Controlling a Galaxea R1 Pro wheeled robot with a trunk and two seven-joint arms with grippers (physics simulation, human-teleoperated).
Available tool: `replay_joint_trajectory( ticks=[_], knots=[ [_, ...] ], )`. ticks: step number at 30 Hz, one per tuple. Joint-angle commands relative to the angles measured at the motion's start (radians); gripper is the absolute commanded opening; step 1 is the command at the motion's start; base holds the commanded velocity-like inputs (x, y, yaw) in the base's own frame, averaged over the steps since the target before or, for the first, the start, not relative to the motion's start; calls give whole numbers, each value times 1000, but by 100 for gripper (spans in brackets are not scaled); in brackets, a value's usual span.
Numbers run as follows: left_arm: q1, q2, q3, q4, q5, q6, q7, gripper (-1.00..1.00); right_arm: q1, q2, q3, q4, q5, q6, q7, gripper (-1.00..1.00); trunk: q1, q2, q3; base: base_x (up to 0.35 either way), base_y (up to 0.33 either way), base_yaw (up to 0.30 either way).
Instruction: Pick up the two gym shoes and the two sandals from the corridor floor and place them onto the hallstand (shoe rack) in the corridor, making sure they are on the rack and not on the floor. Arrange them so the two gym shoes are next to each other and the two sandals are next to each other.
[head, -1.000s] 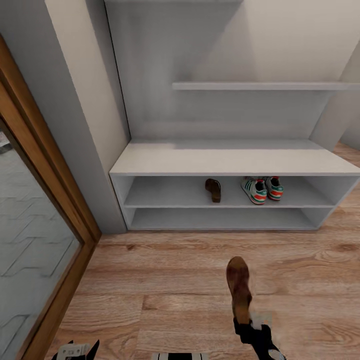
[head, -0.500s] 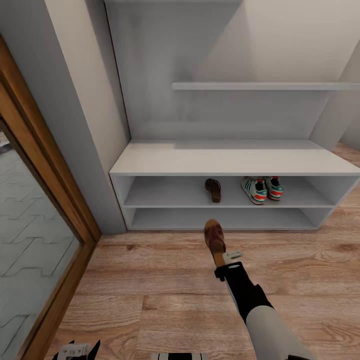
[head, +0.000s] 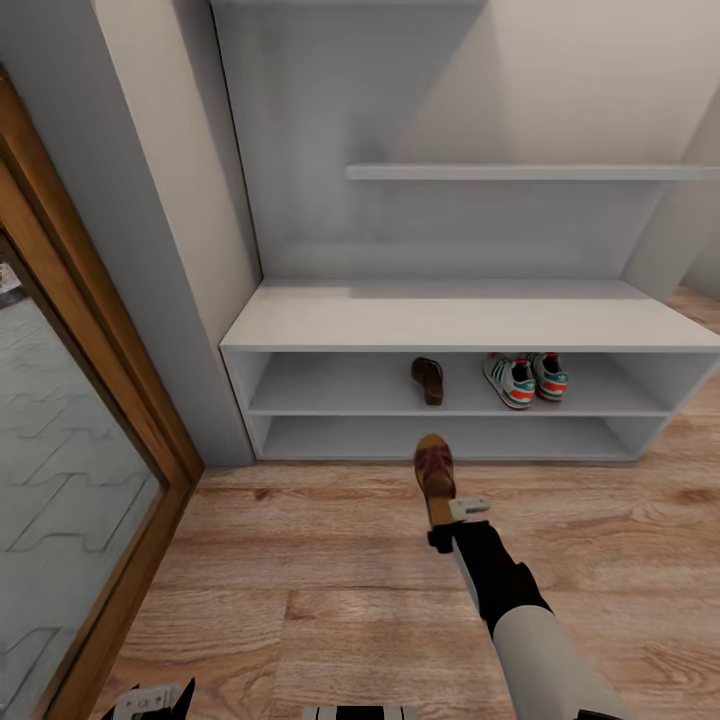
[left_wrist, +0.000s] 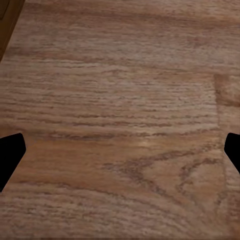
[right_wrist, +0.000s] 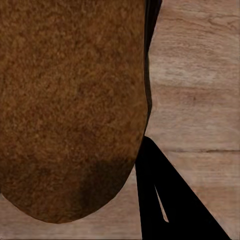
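Brown sandal (head: 435, 471) is clamped in the right tool (head: 445, 520), heel end pinched, toe end sticking out ahead of the tool toward the hallstand (head: 470, 322). It hangs above the corridor floor (head: 300, 560), just short of the rack's lower shelf front. Right wrist cam: sandal's tan-brown sole (right_wrist: 70, 100) sits tight against the cam w/ one dark finger (right_wrist: 160, 195) beside it and floor planks (right_wrist: 200, 75) beyond.

Ahead of the tool, on the rack's upper open shelf: 2nd sandal (head: 428, 380), almost straight past the held one, lying lengthwise. Right of that, apart from it, two gym shoes (head: 525, 379) sit side by side, touching or nearly so, heels facing out. Lower shelf (head: 440, 438) is directly beyond the held sandal's toe. Worktop of the rack (head: 450, 318) is above those shelves, and a wall shelf (head: 530, 172) is higher up still.

Left tool (head: 150, 700) is low, well off to the left and behind the right tool; its fingers (left_wrist: 10, 155) are spread wide w/ nothing between them, only floor below. Further left: wood-framed glass door (head: 90, 400) and a grey wall corner.
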Motion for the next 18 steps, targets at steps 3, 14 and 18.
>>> replay_joint_trajectory(
  ticks=[3, 14, 18],
  knots=[
    [-1, -2, 5, 13, -3, -2, -8, 100, 0, 1, -3, -4, -35, 9, -1, -100, 0, 0, -2, 0, 0, 200],
    [-1, -4, -11, 37, -3, -9, -7, 100, 0, 1, -4, -18, -52, 10, -1, -100, 0, 0, -13, 0, 0, 216],
    [-1, -4, -11, 37, -3, -18, -7, 100, 0, 1, -5, -30, -52, 9, -1, -100, 0, 0, -18, 0, 0, 140]
  ],
)
